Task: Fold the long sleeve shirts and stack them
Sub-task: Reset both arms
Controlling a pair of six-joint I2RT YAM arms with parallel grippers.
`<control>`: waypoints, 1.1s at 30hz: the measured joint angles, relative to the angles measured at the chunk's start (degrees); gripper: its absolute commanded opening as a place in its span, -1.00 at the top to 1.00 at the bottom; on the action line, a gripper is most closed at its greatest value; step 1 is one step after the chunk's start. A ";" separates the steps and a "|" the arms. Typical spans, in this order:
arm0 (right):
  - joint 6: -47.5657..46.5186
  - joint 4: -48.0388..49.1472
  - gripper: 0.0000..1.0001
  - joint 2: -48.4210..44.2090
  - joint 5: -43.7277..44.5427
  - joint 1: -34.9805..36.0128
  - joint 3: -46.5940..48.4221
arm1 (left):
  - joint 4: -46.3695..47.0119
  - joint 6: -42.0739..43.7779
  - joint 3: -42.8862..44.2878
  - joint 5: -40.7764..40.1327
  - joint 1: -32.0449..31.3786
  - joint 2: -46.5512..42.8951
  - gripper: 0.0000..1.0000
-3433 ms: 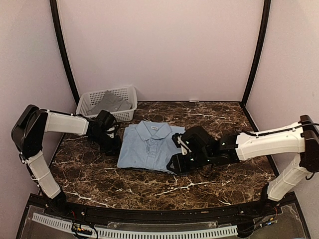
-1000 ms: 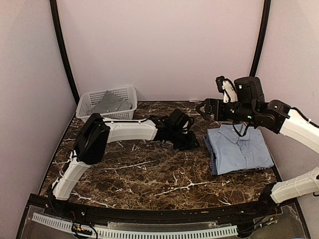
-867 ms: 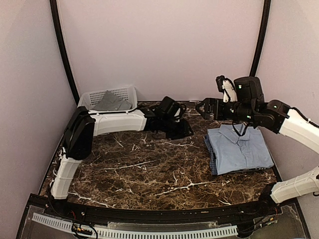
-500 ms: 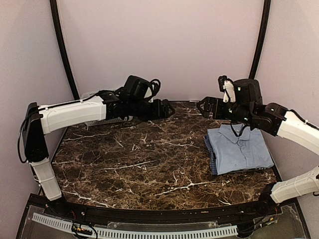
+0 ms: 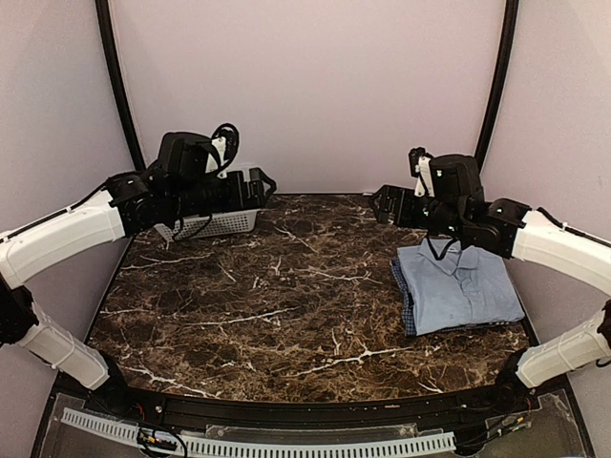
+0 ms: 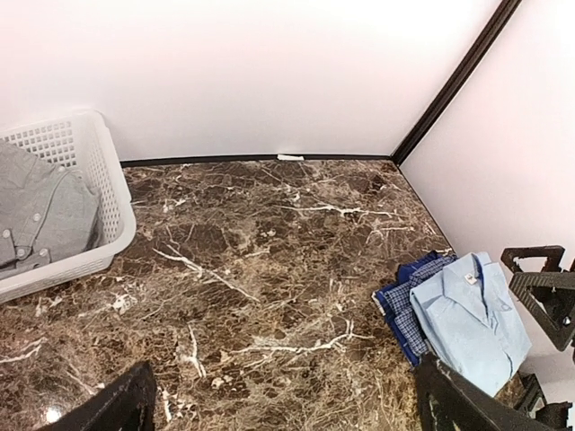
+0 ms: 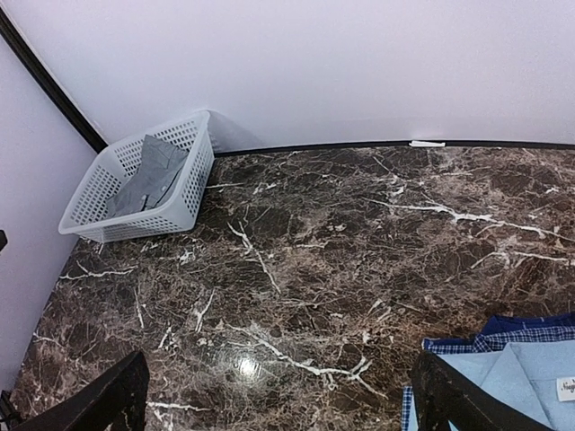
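Observation:
A folded light blue long sleeve shirt [image 5: 460, 284] lies on top of a stack at the table's right, with a dark blue fine-checked shirt [image 6: 411, 310] and a darker blue layer under it. A grey shirt [image 7: 149, 172] lies in the white basket [image 7: 184, 187] at the back left. My left gripper [image 5: 256, 188] hangs open and empty in the air beside the basket. My right gripper [image 5: 384, 202] stands open and empty above the table, just left of the stack's far end. In both wrist views only the black fingertips [image 6: 121, 409] [image 7: 463, 400] show, wide apart.
Brown marble table [image 5: 286, 296] with pale walls on three sides and black corner posts [image 5: 119, 95]. The basket sits in the back left corner, partly hidden behind my left arm in the top view. A raised black rail [image 5: 286, 415] runs along the near edge.
The stack with the light blue shirt on top went from the table's middle to the right. My left arm has since swung back left, rising beside the basket, its jaws opening. The right arm rose and its jaws opened.

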 measured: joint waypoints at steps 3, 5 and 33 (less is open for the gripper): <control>-0.26 0.00 -0.97 0.20 0.24 0.00 0.79 | -0.07 0.04 -2.03 -1.77 0.17 -1.95 -0.98; -0.48 0.02 -0.97 0.22 0.26 0.00 1.53 | -0.13 -0.04 -3.37 -2.56 0.17 -2.69 -0.98; -0.90 -0.83 -0.97 4.61 -1.31 0.00 5.05 | -0.83 -2.58 -7.02 -6.45 0.22 -5.97 -0.98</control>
